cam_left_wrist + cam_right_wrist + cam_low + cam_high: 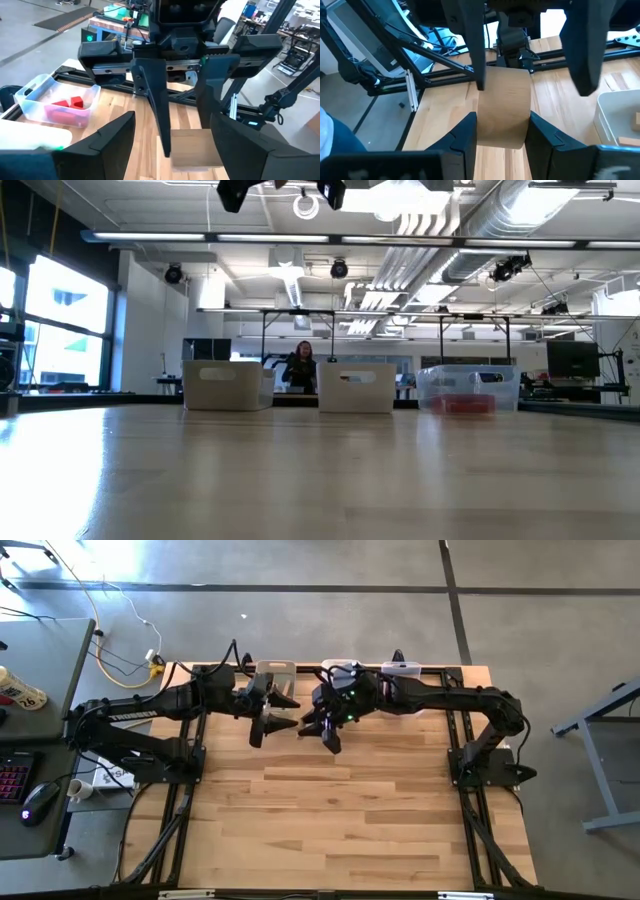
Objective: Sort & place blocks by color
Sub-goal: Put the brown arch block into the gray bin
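holding a tan block [502, 107], the right pincer [502, 131] faces the spread left pincer [170, 145]; beside them, a clear bin [35, 102] holds red blocks [69, 103].

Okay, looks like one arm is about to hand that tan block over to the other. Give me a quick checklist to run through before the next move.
1. Right gripper holds the tan block firmly: ok, its fingers are closed on both sides of the block.
2. Left gripper open to receive: ok, its jaws stand wide.
3. Left fingers on either side of the block's free end: not yet, the block is still off the fingertips.
4. Left pads already touching the block: not yet.
5. Bin for tan pieces within sight: ok, the white bin already holds tan pieces.
6. Person clear of the arms: ok, far behind the table.
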Available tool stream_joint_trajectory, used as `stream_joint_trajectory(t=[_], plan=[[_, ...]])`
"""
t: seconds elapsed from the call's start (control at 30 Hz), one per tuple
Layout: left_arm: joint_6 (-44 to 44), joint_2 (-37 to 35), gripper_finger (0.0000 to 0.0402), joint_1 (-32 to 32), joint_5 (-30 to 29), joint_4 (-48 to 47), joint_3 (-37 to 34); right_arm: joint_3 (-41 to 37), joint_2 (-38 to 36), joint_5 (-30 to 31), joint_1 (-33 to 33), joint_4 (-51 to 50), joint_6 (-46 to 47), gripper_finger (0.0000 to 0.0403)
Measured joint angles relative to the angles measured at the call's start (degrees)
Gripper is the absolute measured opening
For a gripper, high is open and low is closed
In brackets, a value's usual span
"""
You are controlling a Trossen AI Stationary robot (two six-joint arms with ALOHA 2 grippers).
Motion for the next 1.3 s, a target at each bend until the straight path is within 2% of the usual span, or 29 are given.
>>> stream_joint_trajectory(t=[0.3,0.83,0.97,1.3], plan=[[-1.46,0.00,0.0245,1.24,2.57,0.19,0.00,0.00,0.00,0.01,-0.26,0.00,-1.84,0.0101],[-2.78,-0.02,0.0241,1.81,1.94,-0.26,0.00,0.00,-0.83,0.32,-1.00,3.26,-1.84,0.0101],[-2.73,-0.02,0.0216,1.81,1.79,0.23,0.00,0.00,-0.83,0.35,-1.00,3.11,-1.81,0.0101],[-1.27,-0.02,0.0125,1.79,1.80,0.28,0.00,0.00,-0.83,0.55,-1.07,2.69,-1.11,0.0101]])
